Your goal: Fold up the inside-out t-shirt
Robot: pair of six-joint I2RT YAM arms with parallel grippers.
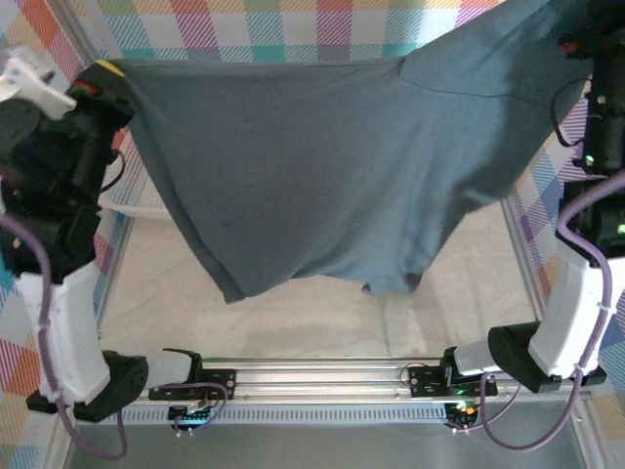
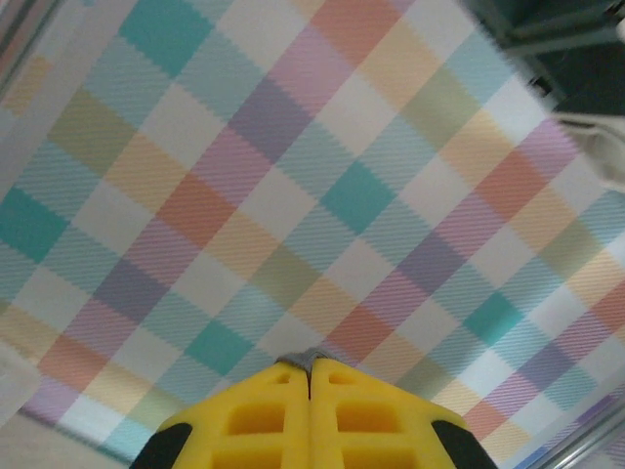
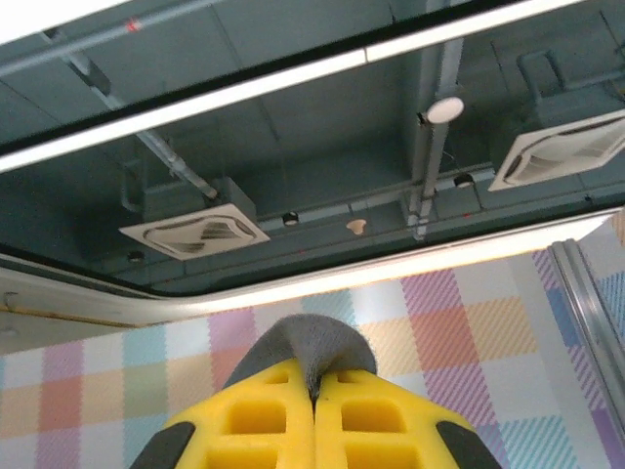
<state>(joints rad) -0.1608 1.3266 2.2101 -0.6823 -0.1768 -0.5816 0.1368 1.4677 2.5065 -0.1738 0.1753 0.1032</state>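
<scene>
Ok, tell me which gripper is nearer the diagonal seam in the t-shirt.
Right. The right gripper pinches the t-shirt just beyond the seam, at the higher right corner. The left gripper pinches the opposite corner, the whole spread of cloth away.

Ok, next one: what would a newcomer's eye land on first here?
The slate blue-grey t-shirt, hanging spread in the air like a banner across the upper middle of the top view. Its upper corners are pinched by the left gripper at far left and the right gripper at far right, both shut. Around it, the pastel checked cloth stands out.
</scene>
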